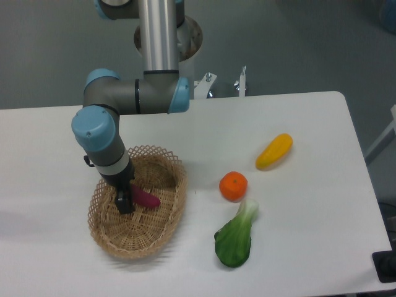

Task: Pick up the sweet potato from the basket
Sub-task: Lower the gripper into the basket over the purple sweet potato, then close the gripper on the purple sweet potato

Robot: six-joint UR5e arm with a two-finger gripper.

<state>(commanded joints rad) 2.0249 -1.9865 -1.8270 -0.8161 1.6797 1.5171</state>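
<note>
The gripper [125, 202] was down inside the basket [166, 228], at the left end of the sweet potato [145, 197], which lay on the basket floor with its right end pointing toward four o'clock. Whether the fingers were clenched on the tuber or merely beside it could not be told, since the wrist hid that end. On the table [309, 124], the orange [233, 186] sat at three o'clock from the basket, the bok choy [236, 238] just below it at four o'clock, and the yellow vegetable [274, 151] farther off at two o'clock.
</note>
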